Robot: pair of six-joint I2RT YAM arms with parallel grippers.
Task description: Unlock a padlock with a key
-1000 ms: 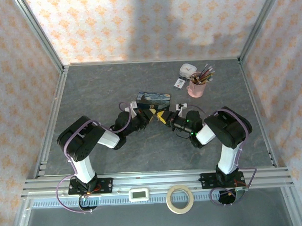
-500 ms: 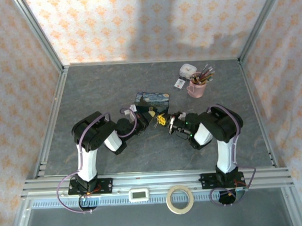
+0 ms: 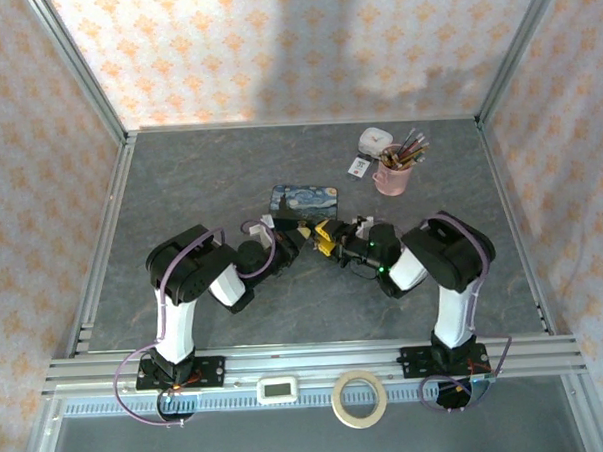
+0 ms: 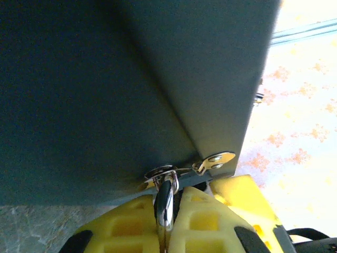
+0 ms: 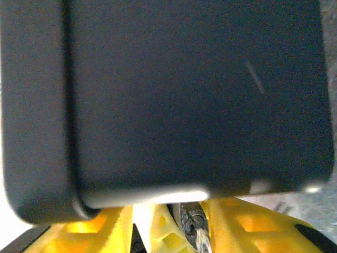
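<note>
Mid-table [image 3: 200,190], just in front of the tin [image 3: 305,197]: my two claws meet nose to nose at its near edge, the left claw [image 3: 298,233] coming in from the left and the right claw [image 3: 328,235] from the right, their yellow tips almost touching. My left claw is clamped tight, its pads [image 4: 131,224] pressed together on the thin bright shackle of the padlock [image 4: 165,204], which runs up to a small metal fitting on the dark edge of the tin. From the left wrist, a yellow finger of my right claw sits just beside mine, to the right. From the right wrist, my pads [image 5: 237,224] stand a little apart under the tin's dark side, with a small round metal part of the padlock in the gap and what may be the key [image 5: 201,241] hanging from it; whether those pads grip it I cannot tell. A pink cup of pencils [image 3: 391,172] stands well apart, far right.
</note>
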